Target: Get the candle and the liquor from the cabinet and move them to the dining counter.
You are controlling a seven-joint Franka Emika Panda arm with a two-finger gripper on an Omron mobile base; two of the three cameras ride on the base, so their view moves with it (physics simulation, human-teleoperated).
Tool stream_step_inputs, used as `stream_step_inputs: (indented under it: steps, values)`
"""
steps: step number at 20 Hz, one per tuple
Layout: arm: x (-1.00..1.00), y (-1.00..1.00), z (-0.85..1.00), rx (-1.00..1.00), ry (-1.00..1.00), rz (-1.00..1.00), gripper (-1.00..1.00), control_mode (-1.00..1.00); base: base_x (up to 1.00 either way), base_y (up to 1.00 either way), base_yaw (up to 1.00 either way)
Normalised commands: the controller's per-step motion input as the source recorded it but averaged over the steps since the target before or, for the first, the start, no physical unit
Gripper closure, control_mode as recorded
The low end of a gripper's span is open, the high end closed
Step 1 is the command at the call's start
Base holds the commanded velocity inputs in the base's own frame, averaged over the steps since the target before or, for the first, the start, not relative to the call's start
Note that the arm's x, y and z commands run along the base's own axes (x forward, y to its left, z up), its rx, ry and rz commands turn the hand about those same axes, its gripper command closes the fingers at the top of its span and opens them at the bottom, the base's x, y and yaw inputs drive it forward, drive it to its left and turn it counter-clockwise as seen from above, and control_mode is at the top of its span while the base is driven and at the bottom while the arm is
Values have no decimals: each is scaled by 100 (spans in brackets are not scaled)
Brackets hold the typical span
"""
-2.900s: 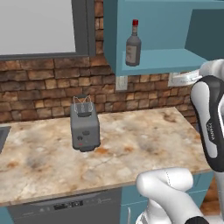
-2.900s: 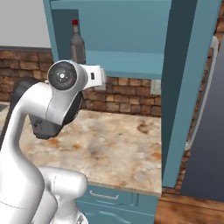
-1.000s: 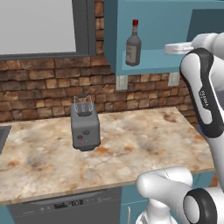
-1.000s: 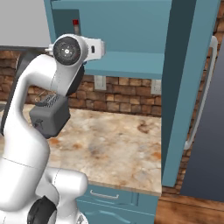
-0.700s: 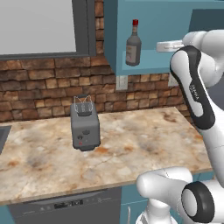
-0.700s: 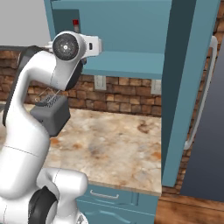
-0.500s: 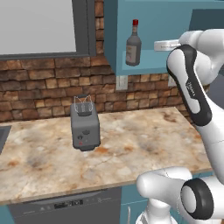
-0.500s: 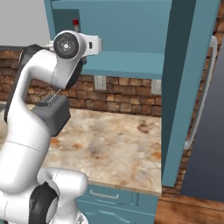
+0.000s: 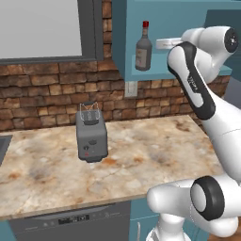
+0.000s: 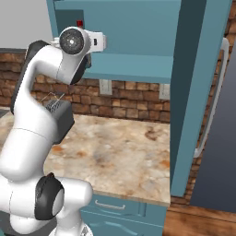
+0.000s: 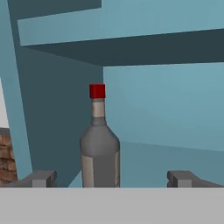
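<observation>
I am looking along the tool (image 11: 111, 178) into the open teal-blue wall cabinet (image 11: 166, 118), and its two dark fingertips (image 11: 40, 178) are standing spread as wide as they go, with nothing between them. The dark grey-brown glass liquor bottle with the red cap (image 11: 99, 142) is standing upright on the teal shelf (image 11: 175, 153) straight ahead, deeper in the cabinet than the fingertips and not yet between them. In the hand view it is sitting a little toward the left fingertip rather than dead centre. Its long axis is running vertically, from the shelf up to the cap, so the spread fingers are lying across it, one to either side.

From the left base camera I am seeing the same bottle (image 9: 143, 48) near the cabinet's left wall, with the white arm's wrist (image 9: 207, 42) raised to shelf height to its right. Below, a dark grey toaster (image 9: 91, 136) is sitting on the beige marbled stone countertop (image 9: 141, 160).

I judge that the coming move is a straight push forward with a slight sideways correction, until the bottle's body lies between the fingers. I am not seeing the candle anywhere here.
</observation>
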Motion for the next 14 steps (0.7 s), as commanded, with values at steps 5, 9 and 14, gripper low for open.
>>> stream_step_inputs:
  steps: [5, 9, 14]
  values:
    - [22, 4, 0, 0, 0, 2, -100, -100, 0, 0, 0]
    - [33, 10, 0, 0, 0, 6, -100, -100, 0, 0, 0]
    - [26, 0, 2, 0, 0, 9, -100, -100, 0, 0, 0]
